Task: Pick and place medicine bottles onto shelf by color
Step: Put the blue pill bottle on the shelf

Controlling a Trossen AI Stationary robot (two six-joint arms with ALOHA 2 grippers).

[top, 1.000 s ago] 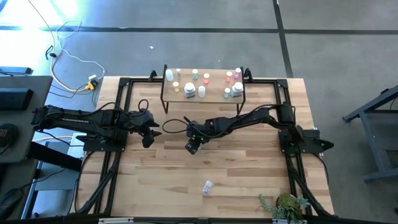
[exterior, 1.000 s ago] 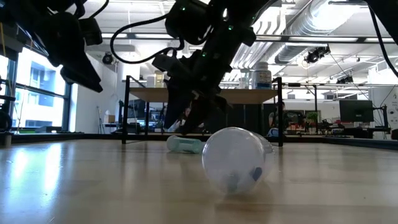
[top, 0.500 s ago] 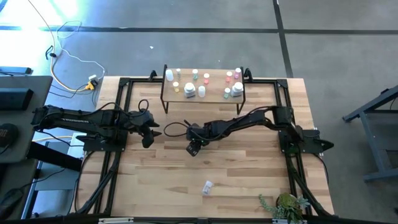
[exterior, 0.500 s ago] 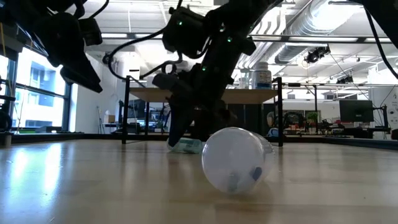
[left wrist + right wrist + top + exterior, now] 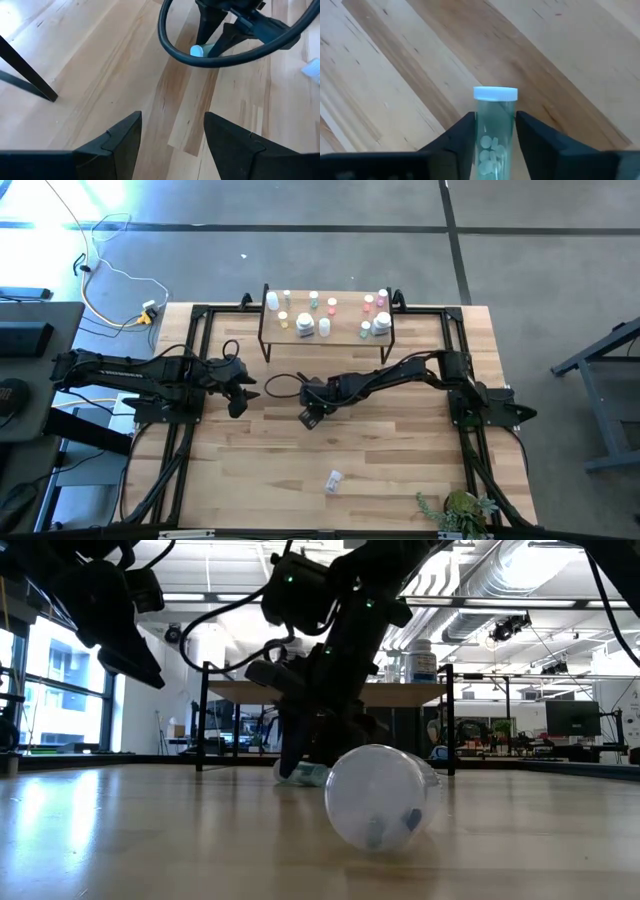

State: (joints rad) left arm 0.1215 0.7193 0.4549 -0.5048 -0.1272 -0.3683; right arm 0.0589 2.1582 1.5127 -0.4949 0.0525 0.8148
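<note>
Most bottles sit on the shelf (image 5: 345,337). My right claw (image 5: 492,130) closes round a lying green bottle (image 5: 493,127); another bottle (image 5: 334,479) waits in front of it. Left claw (image 5: 172,132) hangs open.

clear bottle (image 5: 376,797) on its side, right gripper (image 5: 305,762) behind

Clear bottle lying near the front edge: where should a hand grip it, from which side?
Judging by the high view, grip the clear bottle across its round body, coming from straight above. It lies on its side, apart from the green bottle on the table, so fingers can straddle it; the low view shows the curved wall resting on wood.
</note>
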